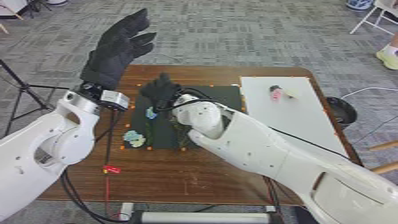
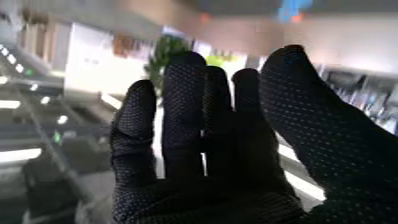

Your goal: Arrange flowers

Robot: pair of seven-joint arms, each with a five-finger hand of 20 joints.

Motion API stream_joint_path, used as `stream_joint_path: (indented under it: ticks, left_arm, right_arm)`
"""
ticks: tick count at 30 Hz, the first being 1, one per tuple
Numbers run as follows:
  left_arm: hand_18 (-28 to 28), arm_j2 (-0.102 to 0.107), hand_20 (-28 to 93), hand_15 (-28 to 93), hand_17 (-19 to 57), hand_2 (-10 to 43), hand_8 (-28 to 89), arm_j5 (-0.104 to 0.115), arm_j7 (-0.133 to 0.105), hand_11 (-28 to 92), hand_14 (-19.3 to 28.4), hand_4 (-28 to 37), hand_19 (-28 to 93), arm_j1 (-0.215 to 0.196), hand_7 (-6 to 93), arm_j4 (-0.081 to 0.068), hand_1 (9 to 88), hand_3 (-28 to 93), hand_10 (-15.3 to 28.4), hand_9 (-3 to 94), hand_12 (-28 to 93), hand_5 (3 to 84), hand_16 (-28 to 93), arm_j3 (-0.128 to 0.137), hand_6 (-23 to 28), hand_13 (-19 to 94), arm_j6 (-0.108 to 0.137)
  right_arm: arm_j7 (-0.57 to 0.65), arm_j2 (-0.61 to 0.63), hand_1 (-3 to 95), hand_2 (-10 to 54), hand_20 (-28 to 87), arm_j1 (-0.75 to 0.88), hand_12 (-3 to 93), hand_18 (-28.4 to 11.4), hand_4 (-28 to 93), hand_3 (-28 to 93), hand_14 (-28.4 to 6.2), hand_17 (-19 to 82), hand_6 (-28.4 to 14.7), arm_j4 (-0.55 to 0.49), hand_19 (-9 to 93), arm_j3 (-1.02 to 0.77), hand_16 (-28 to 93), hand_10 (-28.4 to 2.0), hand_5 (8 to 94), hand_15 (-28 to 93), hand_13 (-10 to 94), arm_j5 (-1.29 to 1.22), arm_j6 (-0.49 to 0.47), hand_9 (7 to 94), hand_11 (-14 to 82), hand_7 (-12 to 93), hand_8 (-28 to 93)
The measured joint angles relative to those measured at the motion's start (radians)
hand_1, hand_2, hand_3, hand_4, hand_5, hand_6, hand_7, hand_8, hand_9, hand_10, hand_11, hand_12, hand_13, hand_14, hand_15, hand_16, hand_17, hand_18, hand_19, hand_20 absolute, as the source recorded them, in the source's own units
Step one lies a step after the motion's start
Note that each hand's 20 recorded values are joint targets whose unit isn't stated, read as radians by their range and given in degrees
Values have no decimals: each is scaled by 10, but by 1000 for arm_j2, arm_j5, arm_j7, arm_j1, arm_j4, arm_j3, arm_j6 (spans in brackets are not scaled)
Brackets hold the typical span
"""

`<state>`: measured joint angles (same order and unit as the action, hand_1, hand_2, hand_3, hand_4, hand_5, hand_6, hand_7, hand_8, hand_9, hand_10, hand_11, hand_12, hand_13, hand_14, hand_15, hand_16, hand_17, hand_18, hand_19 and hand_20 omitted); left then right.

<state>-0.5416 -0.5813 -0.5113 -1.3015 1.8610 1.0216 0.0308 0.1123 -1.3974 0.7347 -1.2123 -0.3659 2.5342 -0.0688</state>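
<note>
My open right hand (image 1: 160, 92) is near the dark mat (image 1: 226, 92)'s far left corner, my arm (image 1: 258, 142) partly covering it; my left hand (image 1: 108, 59) is open.

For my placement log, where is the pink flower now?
In the head view, the pink flower lies on the white board at the right of the table, towards the board's far edge.

Passage, near side: bench (image 1: 178, 175), bare stretch between dark mat (image 1: 164, 137) and near edge, left of the right arm. Passage, right: middle of white board (image 1: 302, 115), nearer than the pink flower (image 1: 276, 94). Obstacle, large: right arm (image 1: 266, 145), slanting over bench and mat. Obstacle: right hand (image 1: 160, 92), at mat's far left. Obstacles, low: blue flower (image 1: 151, 114); pale blossoms (image 1: 134, 138), mat's near left.
</note>
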Motion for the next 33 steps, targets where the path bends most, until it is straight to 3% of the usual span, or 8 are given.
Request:
stream_joint_path:
  ticks: [3,12,14,17,23,26,33]
  left_arm:
    - [189,0,109,227,-109,-40,-77,0,0,128,131,-252,356,-6,157,0,276,657,99,182,192,238,65,4,18,164,0]
    - [191,-1,113,226,-107,-39,-77,0,-1,127,133,-253,334,-10,158,-1,277,655,100,184,191,240,67,2,19,165,-2]
    - [191,-4,115,228,-106,-39,-77,0,-1,128,134,-252,329,-5,159,-3,277,656,100,185,191,240,68,-2,19,165,-2]
    - [192,-8,117,230,-106,-40,-78,0,-1,132,136,-253,324,4,159,-8,277,656,102,185,191,241,67,-9,20,166,-2]
    - [195,-10,118,240,-106,-41,-79,0,-2,139,139,-255,314,3,162,-8,278,658,104,187,188,242,64,-8,22,166,-3]
    - [197,-10,123,246,-109,-41,-80,0,-2,142,140,-255,322,-2,164,-6,278,659,104,186,185,243,61,-3,21,166,-4]
    - [197,-10,123,248,-109,-41,-81,0,-4,145,138,-255,328,-7,164,-5,278,659,104,188,181,243,55,0,21,165,-4]
  right_arm:
    - [-19,6,398,-95,496,3,139,-166,-283,882,-66,191,34,1,764,-6,239,-35,409,762,436,13,-51,478,140,276,-154]
    - [-84,14,416,-95,506,16,141,-158,-283,847,-56,197,46,19,766,-15,254,-25,415,770,453,46,-48,497,150,301,-170]
    - [-113,13,419,-95,509,21,144,-158,-283,839,-59,199,35,23,767,-25,251,-30,396,778,459,55,-48,480,151,298,-170]
    - [-133,12,411,-95,513,32,168,-160,-283,842,-65,202,-2,27,774,-43,216,-78,319,802,464,66,-48,362,180,277,-151]
    - [-131,15,401,-95,518,40,176,-162,-283,850,-69,202,-1,14,778,-39,198,-89,260,821,461,61,-44,318,196,269,-149]
    - [-132,18,414,-95,520,41,174,-162,-283,846,-66,202,22,2,779,-26,219,-87,268,819,459,48,-34,320,205,288,-167]
    - [-147,19,454,-95,524,49,166,-161,-283,813,-52,220,48,-8,781,-12,279,-55,406,788,493,49,-29,435,215,291,-176]
